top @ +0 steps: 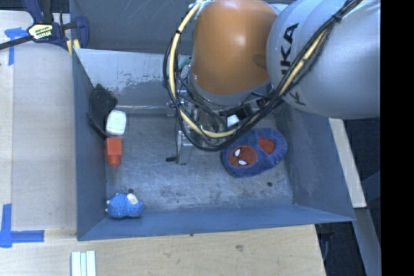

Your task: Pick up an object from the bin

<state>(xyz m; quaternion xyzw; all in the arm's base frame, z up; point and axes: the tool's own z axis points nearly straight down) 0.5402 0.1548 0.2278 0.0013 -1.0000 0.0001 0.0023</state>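
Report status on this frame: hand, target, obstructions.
Hand low over bare bin floor, centre. Nearest thing: blue pad with red spots, view-right of it. White block, orange block at left wall, clear of hand.

Colours noted in the bin
Bin (213, 194) is seen as dull grey, its floor scuffed pale. Oval toy (255, 153): blue, patched red-orange, with white marks on one patch. Block (114, 150): orange-red. Cube (116, 121): white. Lump (100, 103): black. Small figure (123, 205): bright blue, touched with white. Wrist cover (233, 42): glossy orange. Arm shell (333, 61): silver-grey, lettered black. Cables (178, 42): yellow and black.
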